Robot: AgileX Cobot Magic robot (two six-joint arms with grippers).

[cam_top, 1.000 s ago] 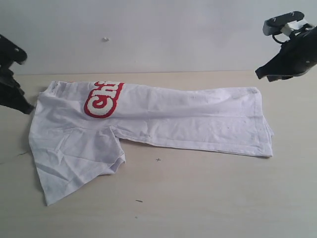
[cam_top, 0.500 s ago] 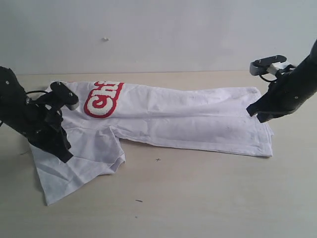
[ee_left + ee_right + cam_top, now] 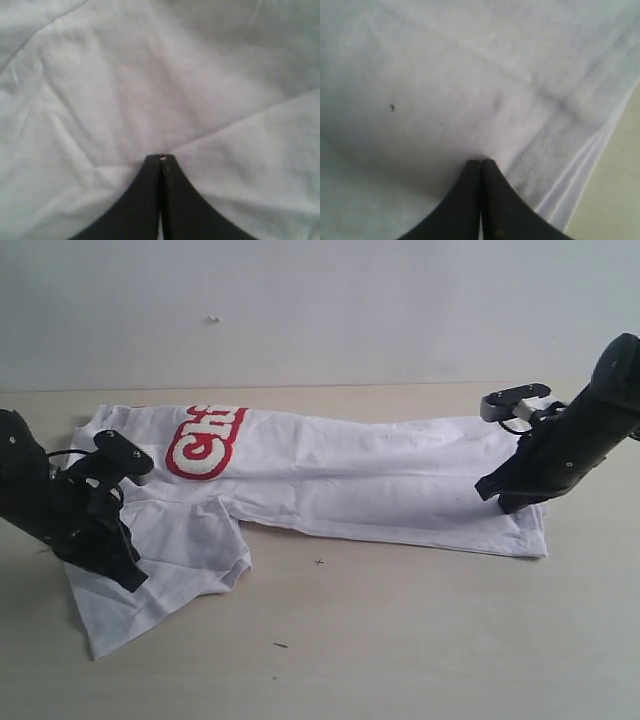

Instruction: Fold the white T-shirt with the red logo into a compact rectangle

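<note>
Left gripper (image 3: pixel 160 159) and right gripper (image 3: pixel 481 161), both closed, press the white T-shirt (image 3: pixel 350 480) at eight and three o'clock. Limp cotton likely suits hem pinches.

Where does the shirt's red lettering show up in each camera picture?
Exterior view: the red logo lies near the left end of the white T-shirt, by its far edge.
Left wrist view: not in it; only white cloth ahead of the shut left gripper.
Right wrist view: not in it; white cloth and a stitched hem ahead of the shut right gripper.
Shared landmark: the white T-shirt, under both grippers.
</note>
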